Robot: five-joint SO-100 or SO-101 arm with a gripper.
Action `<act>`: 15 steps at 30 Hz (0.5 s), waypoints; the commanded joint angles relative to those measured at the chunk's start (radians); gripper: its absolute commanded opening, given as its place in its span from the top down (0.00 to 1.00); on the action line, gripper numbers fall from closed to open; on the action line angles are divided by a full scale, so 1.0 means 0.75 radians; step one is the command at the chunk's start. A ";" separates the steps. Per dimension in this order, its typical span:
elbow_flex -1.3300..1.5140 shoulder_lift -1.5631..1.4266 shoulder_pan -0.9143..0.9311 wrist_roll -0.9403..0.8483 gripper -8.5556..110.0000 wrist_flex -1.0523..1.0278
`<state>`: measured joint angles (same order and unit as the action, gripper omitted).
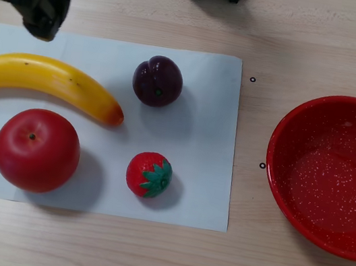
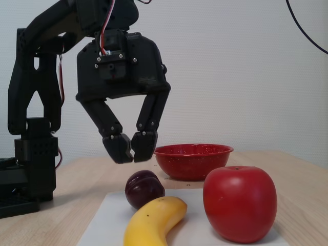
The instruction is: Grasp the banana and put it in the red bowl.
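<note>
The yellow banana (image 1: pixel 43 80) lies on a white sheet, at its left in the other view; in the fixed view the banana (image 2: pixel 154 220) points toward the camera at the bottom. The red bowl (image 1: pixel 334 179) stands on the wood to the right of the sheet and is empty; in the fixed view the red bowl (image 2: pixel 192 159) is at the back. My black gripper (image 2: pixel 131 148) hangs in the air near the banana, fingertips together, holding nothing. In the other view the gripper (image 1: pixel 42 28) shows at the top left, just beyond the banana.
On the white sheet (image 1: pixel 197 143) also lie a dark plum (image 1: pixel 157 80), a red apple (image 1: pixel 36 149) and a small strawberry (image 1: pixel 148 174). In the fixed view the apple (image 2: pixel 240 202) stands right of the banana. The arm's base (image 2: pixel 31 169) is at the left.
</note>
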<state>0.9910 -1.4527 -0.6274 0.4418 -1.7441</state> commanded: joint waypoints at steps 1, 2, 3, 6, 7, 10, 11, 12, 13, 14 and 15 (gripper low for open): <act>-0.157 -0.027 -0.016 0.029 0.91 -0.027; -0.174 -0.010 -0.022 0.041 0.89 -0.027; -0.180 0.002 -0.029 0.053 0.85 -0.027; -0.180 0.027 -0.043 0.098 0.70 -0.025; -0.180 0.033 -0.045 0.106 0.66 -0.025; -0.176 0.049 -0.047 0.110 0.55 -0.016; -0.170 0.053 -0.047 0.106 0.51 -0.006; -0.162 0.061 -0.047 0.104 0.49 0.006; -0.151 0.065 -0.047 0.104 0.47 0.027; -0.143 0.074 -0.049 0.098 0.45 0.047; -0.135 0.080 -0.049 0.098 0.45 0.070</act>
<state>0.9587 -1.3545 -0.6596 0.5123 -1.7242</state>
